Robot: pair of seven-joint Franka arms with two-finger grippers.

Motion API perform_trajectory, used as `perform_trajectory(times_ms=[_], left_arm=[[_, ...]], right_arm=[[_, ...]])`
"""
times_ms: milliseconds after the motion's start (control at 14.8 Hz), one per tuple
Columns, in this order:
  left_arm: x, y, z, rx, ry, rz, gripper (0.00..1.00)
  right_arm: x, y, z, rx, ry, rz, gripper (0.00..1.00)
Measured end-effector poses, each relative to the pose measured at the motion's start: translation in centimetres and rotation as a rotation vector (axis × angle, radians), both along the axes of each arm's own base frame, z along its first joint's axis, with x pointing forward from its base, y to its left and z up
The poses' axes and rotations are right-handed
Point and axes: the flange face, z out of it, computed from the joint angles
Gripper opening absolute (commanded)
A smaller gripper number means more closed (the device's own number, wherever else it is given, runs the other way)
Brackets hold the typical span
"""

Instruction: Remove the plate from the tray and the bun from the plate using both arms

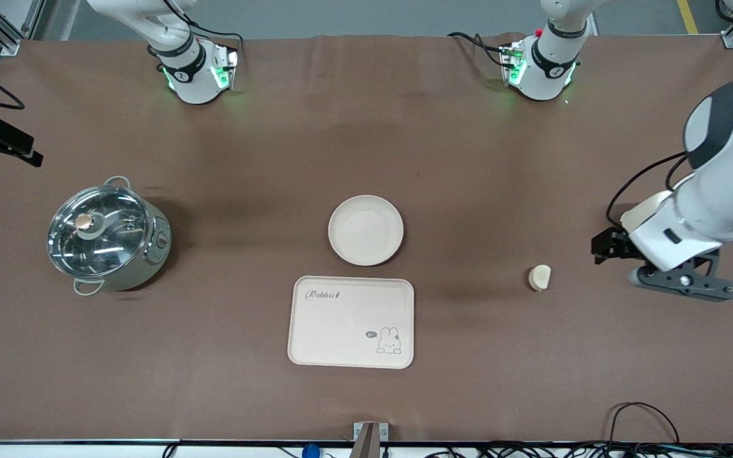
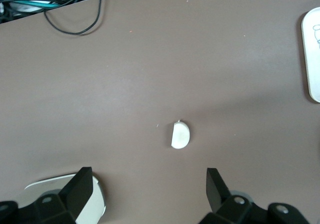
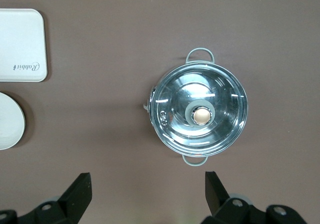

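Observation:
The round cream plate (image 1: pixel 365 229) lies empty at the table's middle, just farther from the front camera than the rabbit tray. Its edge shows in the right wrist view (image 3: pixel 7 121). The small pale bun (image 1: pixel 539 277) lies on the cloth toward the left arm's end and shows in the left wrist view (image 2: pixel 180 135). My left gripper (image 1: pixel 608 245) is open and empty above the cloth beside the bun, apart from it (image 2: pixel 148 176). My right gripper (image 3: pixel 148 184) is open and empty, high over the cloth by the pot.
The rectangular cream tray (image 1: pixel 351 322) with the rabbit drawing lies nearer the front camera than the plate. A steel pot (image 1: pixel 105 237) with a glass lid stands toward the right arm's end. Cables (image 1: pixel 640 420) run along the table's near edge.

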Motion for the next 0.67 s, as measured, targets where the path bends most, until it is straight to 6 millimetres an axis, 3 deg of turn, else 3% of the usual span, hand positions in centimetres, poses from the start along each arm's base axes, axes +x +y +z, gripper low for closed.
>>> perform_trajectory(times_ms=[404, 674], left_arm=[[-5.4, 4.5, 8.8, -0.014, -0.013, 0.081, 1.0], [-8.5, 5.5, 9.8, 0.003, -0.019, 0.109, 1.0]], right_arm=[[-0.1, 0.0, 0.1, 0.0, -0.002, 0.0, 1.0], [-0.1, -0.1, 0.1, 0.0, -0.002, 0.0, 1.0]])
